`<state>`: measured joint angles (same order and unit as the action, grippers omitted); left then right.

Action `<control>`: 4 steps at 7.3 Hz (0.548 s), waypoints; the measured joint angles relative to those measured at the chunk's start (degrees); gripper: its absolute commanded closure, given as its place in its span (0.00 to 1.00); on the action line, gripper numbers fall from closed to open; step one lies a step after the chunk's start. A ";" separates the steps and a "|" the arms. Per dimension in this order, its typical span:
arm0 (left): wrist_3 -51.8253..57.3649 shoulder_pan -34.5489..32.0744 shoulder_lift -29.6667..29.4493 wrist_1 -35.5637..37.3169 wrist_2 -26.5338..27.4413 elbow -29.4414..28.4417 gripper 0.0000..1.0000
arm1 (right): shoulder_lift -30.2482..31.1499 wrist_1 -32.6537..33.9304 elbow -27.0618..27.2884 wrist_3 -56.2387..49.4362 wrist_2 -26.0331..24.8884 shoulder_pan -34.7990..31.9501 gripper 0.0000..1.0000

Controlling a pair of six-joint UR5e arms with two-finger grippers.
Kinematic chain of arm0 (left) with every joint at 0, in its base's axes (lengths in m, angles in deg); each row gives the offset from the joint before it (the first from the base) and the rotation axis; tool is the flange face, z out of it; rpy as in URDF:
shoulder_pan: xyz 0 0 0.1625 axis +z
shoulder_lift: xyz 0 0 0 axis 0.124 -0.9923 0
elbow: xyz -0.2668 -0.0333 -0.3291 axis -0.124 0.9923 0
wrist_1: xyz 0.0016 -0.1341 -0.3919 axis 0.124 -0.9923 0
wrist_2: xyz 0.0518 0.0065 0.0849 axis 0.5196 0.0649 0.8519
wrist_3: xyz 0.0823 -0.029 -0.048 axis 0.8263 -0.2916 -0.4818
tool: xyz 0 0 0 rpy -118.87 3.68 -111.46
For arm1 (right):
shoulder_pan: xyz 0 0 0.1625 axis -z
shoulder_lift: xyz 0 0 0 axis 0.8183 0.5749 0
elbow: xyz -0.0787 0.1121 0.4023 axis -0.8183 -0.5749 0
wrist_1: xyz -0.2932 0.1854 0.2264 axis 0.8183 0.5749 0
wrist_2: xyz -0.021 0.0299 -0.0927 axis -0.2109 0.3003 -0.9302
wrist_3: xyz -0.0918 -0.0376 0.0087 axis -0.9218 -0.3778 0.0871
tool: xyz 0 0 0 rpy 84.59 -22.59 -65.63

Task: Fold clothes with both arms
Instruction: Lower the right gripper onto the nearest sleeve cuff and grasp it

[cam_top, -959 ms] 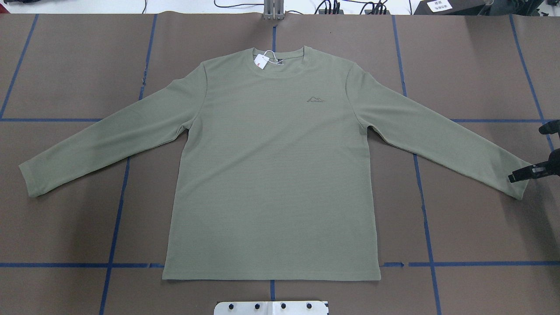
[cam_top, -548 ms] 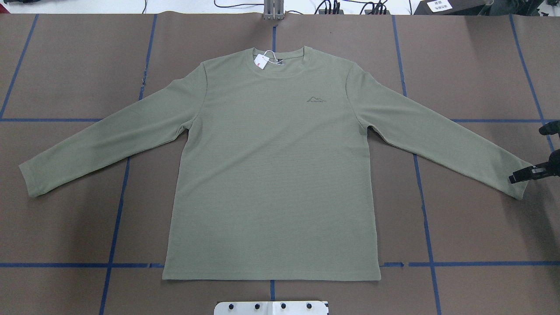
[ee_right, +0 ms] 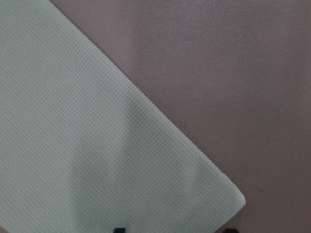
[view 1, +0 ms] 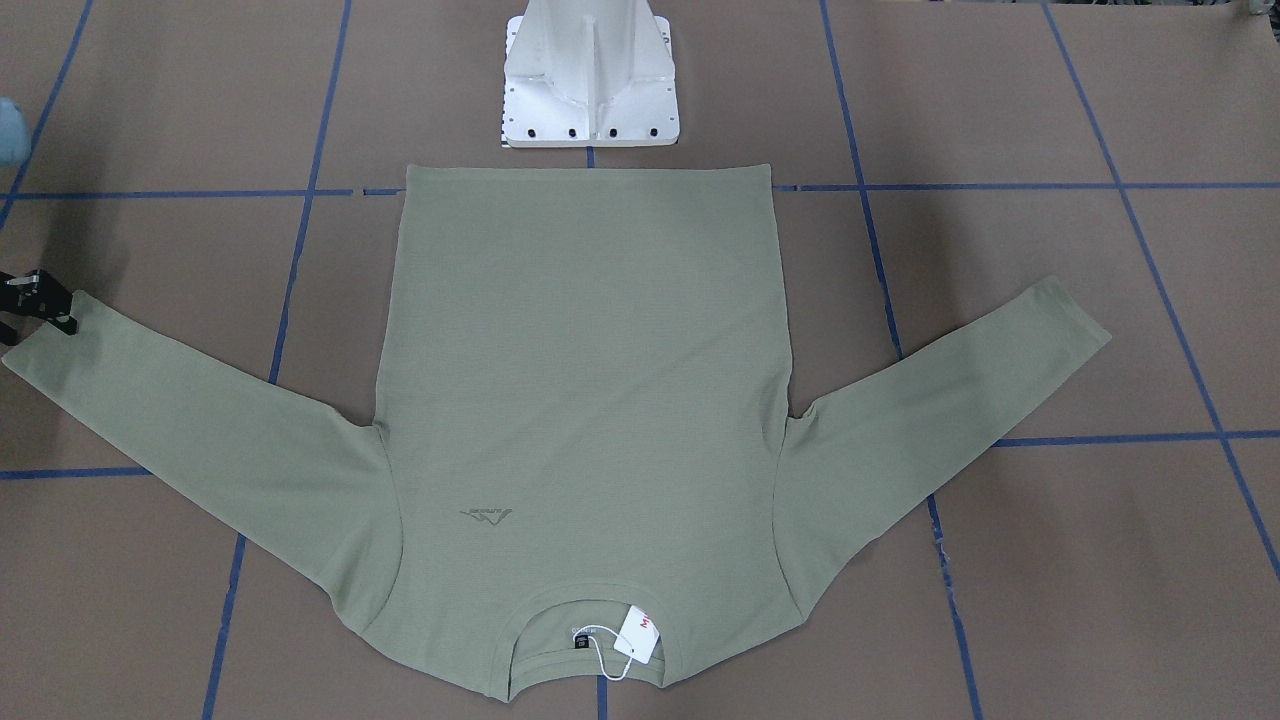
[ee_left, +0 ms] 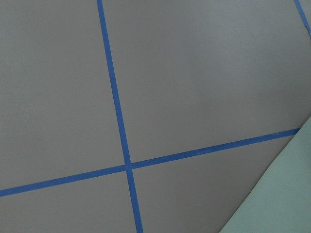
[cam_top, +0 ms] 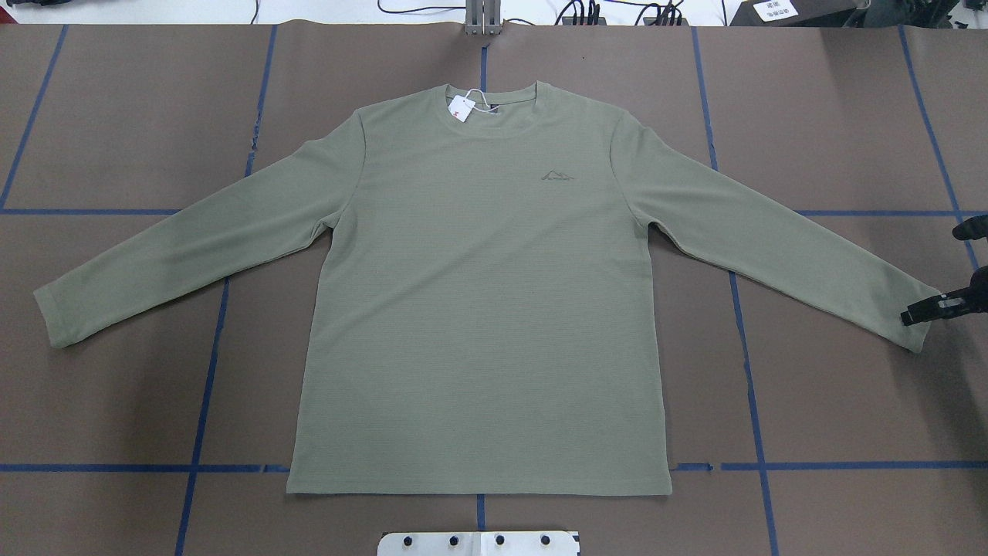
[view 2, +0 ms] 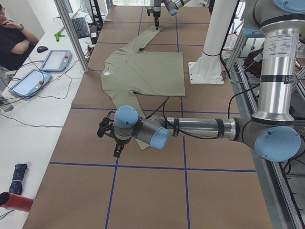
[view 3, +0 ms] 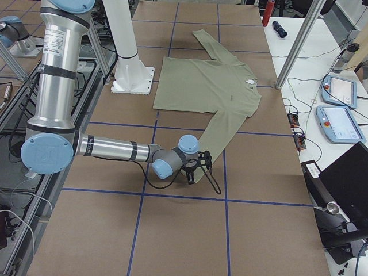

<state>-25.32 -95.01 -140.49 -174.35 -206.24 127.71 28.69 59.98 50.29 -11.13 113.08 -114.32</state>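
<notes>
The olive-green long-sleeved shirt (cam_top: pixel 478 309) lies flat and face up on the brown table, sleeves spread, with a white hang tag (cam_top: pixel 461 108) at the collar. My right gripper (cam_top: pixel 922 313) sits at the right sleeve's cuff (cam_top: pixel 915 336). In the right wrist view its two black fingertips (ee_right: pixel 119 229) stand well apart, open, with the cuff corner (ee_right: pixel 214 194) between them. My left gripper (view 2: pixel 116 151) hovers by the left sleeve's cuff (cam_top: pixel 50 316) and shows only in the side view, so I cannot tell its state. The left wrist view shows only the sleeve's edge (ee_left: pixel 282 199).
The white pedestal base (view 1: pixel 590 80) stands just behind the shirt's hem. Blue tape lines (cam_top: pixel 741 309) grid the table. A person (view 2: pixel 14 38) sits at a side bench with tablets (view 2: pixel 56 60) and cables beyond the collar end.
The right gripper has shifted slightly at the right cuff, drawing a little toward the table's edge. The shirt has not moved.
</notes>
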 measured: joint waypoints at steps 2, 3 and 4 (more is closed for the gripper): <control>-0.12 0.00 -0.01 0.00 0.00 0.15 0.00 | 0.11 0.02 0.04 0.00 -0.02 0.00 0.78; -0.24 0.00 -0.05 0.00 0.00 0.30 0.00 | 0.13 0.02 0.11 0.00 -0.01 -0.03 0.91; -0.32 0.00 -0.08 0.00 0.00 0.46 0.00 | 0.12 0.04 0.19 0.00 0.01 -0.03 1.00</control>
<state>-25.64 -95.01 -140.57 -174.35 -206.24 128.17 28.81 60.02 50.47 -11.13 113.09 -114.35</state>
